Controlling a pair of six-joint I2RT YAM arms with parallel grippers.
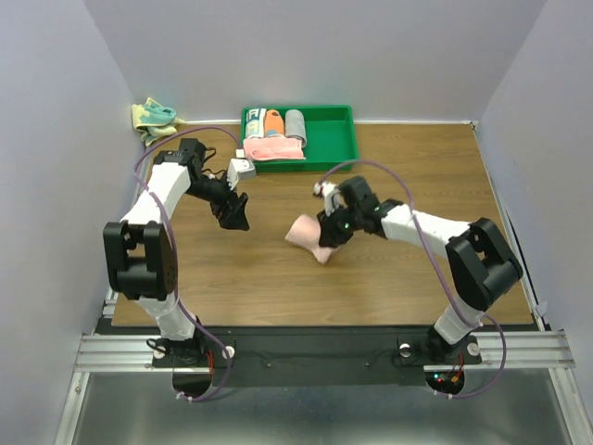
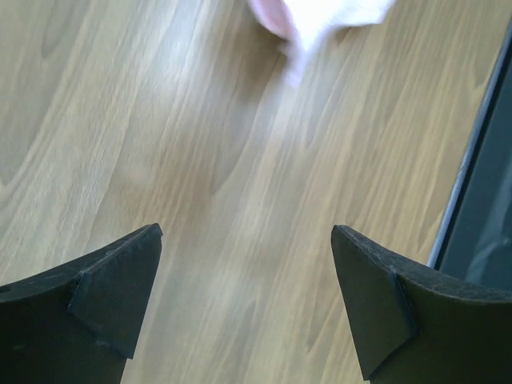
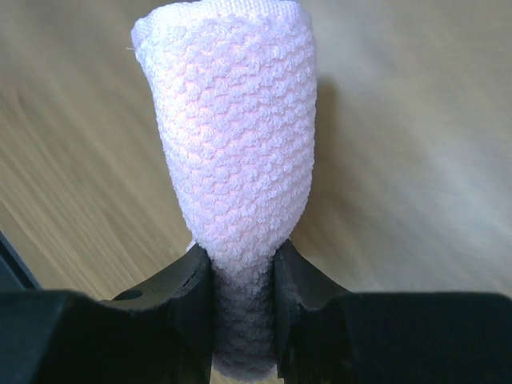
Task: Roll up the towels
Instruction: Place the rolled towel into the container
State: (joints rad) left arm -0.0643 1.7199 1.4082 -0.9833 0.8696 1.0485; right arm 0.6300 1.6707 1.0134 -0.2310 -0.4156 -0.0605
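Pink towel (image 3: 232, 152), nubby-textured and bunched into a tapered roll, is clamped in the right gripper (image 3: 244, 268), nearward of the green tray (image 1: 330, 139); the left gripper (image 2: 246, 240) stands wide open, empty.

Pale pink towel (image 1: 310, 236): bundled into a stubby roll with a knobbly woven texture. It sits mid-table, pinched at one end between the fingers of the right gripper (image 1: 330, 228). In the right wrist view the roll (image 3: 232, 160) stands out beyond the fingertips, widening toward its free end. The top view shows it tilted, but contact with the table (image 1: 278, 278) cannot be judged.

Teal towel (image 1: 153, 118): pale yellow edges, unrolled, lying crumpled in a loose heap at the far-left corner by the wall, well apart from the pink one.
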